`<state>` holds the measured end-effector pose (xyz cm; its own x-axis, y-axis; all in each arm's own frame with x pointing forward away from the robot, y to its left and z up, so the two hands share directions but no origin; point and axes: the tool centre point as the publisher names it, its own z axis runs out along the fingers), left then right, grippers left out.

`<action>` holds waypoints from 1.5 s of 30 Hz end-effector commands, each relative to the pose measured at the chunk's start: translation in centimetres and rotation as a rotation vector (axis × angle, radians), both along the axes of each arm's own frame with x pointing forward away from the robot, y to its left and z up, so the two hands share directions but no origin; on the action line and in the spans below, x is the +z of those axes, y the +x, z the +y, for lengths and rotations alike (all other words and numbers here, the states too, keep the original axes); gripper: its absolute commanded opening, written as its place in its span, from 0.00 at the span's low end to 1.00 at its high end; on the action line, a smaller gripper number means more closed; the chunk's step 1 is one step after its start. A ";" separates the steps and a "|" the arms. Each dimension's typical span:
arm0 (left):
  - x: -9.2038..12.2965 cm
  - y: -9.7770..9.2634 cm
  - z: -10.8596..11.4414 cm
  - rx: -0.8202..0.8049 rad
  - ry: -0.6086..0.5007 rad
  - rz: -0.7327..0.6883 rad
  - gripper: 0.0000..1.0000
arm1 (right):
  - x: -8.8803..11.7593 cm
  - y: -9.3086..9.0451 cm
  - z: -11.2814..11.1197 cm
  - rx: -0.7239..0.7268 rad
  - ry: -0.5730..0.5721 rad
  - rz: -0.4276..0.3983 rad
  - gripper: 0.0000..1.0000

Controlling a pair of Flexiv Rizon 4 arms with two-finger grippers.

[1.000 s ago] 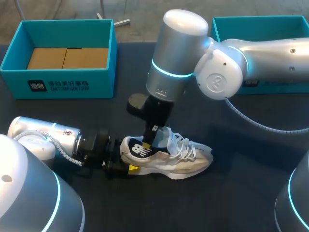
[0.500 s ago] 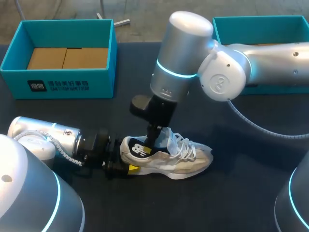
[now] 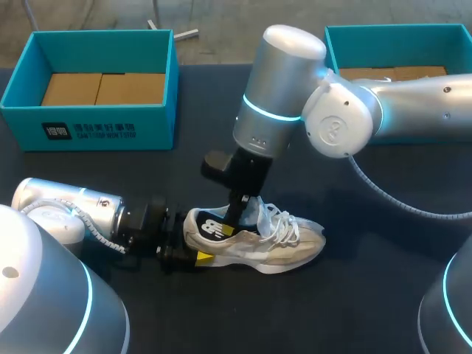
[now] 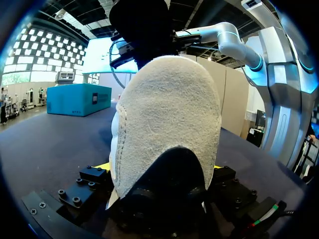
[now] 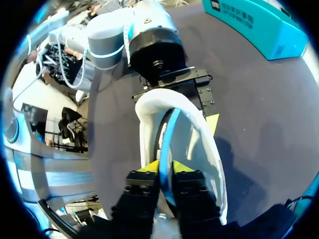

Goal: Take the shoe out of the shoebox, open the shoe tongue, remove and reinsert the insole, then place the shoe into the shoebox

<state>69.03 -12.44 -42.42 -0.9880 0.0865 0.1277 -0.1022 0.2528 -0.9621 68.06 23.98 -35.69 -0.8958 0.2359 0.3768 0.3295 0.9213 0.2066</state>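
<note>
Now our right hand (image 5: 160,167), pinched shut on the blue insole (image 5: 167,130), has moved down a little. Our left hand (image 4: 162,172) stays clamped on the shoe's heel end, pinning it to the table (image 3: 369,295). Insole removal looks underway.

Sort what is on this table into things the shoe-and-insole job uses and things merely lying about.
In the job:
shoe
blue insole, pinched by the right gripper
left gripper, clamping the heel
left shoebox or right shoebox; which one cannot be told

Lying about:
cardboard inserts in the left shoebox
whichever shoebox is spare
</note>
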 end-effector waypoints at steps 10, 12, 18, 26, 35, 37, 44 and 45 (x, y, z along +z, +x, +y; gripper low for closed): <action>-0.3 -0.1 0.0 0.003 0.002 0.000 0.00 | 0.9 -0.3 -0.6 0.071 0.118 -0.096 0.00; -0.3 -0.1 0.0 0.003 0.002 0.000 0.00 | 1.2 -0.4 -0.9 0.086 0.155 -0.121 0.00; -0.3 -0.1 0.0 0.003 0.002 0.000 0.00 | 1.6 -0.4 -1.2 0.133 0.215 -0.163 0.00; -0.3 -0.1 0.0 0.003 0.002 0.000 0.00 | 2.1 -0.1 -0.9 0.180 0.218 -0.184 0.00; -0.3 -0.1 0.0 0.003 0.002 0.000 0.00 | 2.6 0.4 1.8 0.383 0.215 -0.173 0.00; -0.3 -0.1 0.0 0.003 0.002 0.000 0.00 | 2.6 0.5 2.3 0.409 0.207 -0.163 0.00; -0.3 -0.1 0.0 0.003 0.002 0.000 0.00 | 2.5 0.7 3.1 0.443 0.201 -0.144 0.00; -0.3 -0.1 0.0 0.003 0.002 0.000 0.00 | 2.4 0.7 3.1 0.445 0.199 -0.142 0.00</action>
<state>69.04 -12.42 -42.42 -0.9881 0.0864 0.1275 -0.1021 0.2528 -0.9621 68.37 26.17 -32.97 -0.9445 -0.2383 0.2260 -0.1227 0.8944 0.4302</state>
